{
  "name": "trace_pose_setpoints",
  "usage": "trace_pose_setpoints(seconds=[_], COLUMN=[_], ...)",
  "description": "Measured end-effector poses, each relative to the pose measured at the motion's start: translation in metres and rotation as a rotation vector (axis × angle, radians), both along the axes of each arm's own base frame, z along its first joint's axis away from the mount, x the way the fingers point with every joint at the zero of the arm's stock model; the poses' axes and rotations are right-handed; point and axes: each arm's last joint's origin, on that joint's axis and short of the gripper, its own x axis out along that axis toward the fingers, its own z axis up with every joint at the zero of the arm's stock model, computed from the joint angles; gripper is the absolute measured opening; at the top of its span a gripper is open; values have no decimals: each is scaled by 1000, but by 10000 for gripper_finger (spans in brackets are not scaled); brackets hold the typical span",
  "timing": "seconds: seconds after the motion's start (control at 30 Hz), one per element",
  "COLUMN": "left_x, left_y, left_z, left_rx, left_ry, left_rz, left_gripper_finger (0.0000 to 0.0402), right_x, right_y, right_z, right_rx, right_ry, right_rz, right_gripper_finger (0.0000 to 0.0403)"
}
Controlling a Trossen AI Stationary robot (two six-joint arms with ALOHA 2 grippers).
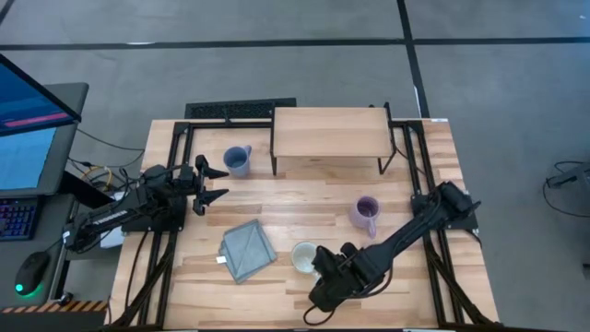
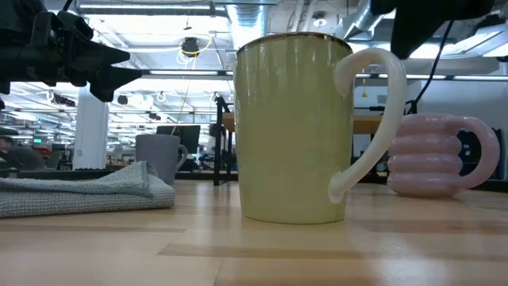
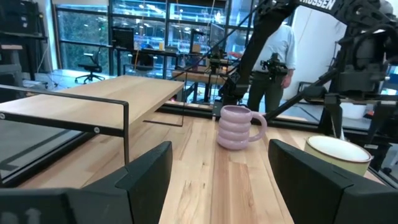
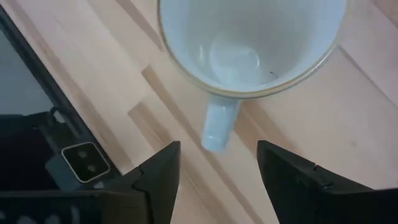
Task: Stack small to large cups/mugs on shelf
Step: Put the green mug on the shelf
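Your right tool [image 4: 217, 168] hangs spread apart just above the cream mug's handle; your left tool waits, also spread, near the blue mug.

Through the right wrist view you see the right tool's two fingers [image 4: 155, 177] on either side of the handle of the cream-white mug [image 1: 304, 255], touching nothing; that mug stands upright and empty on the table [image 1: 304, 207] at the near edge, just right of the folded grey-blue cloth [image 1: 247, 249]. The lavender mug [image 1: 366, 214] stands upright farther back and to the right, well apart from it. Your left tool [image 1: 214, 183] hovers at the table's left side, fingers apart and empty, just near-left of the dusty blue mug [image 1: 237, 160]. The shelf [image 1: 329, 133] stands at the far middle of the table with no mug on it.
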Motion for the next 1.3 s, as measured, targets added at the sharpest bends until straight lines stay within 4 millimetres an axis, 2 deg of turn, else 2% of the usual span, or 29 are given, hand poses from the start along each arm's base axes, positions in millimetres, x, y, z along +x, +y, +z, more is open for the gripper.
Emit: trace_pose_setpoints(seconds=[0.27, 0.7, 1.1, 1.3], left_x=[0, 0, 0, 0], left_y=[0, 0, 0, 0], left_z=[0, 0, 0, 0], left_rx=[-6, -7, -7, -7], left_ry=[-1, -1, -1, -1], left_rz=[-1, -1, -1, -1], left_gripper_finger=[257, 257, 257, 257], right_x=[5, 13, 14, 18], right_y=[-1, -13, -11, -8], right_z=[-4, -4, -4, -13], right_rx=[-29, -62, -52, -45], right_ry=[13, 2, -16, -9], right_rz=[-8, -16, -6, 26], right_gripper_finger=[235, 235, 235, 235])
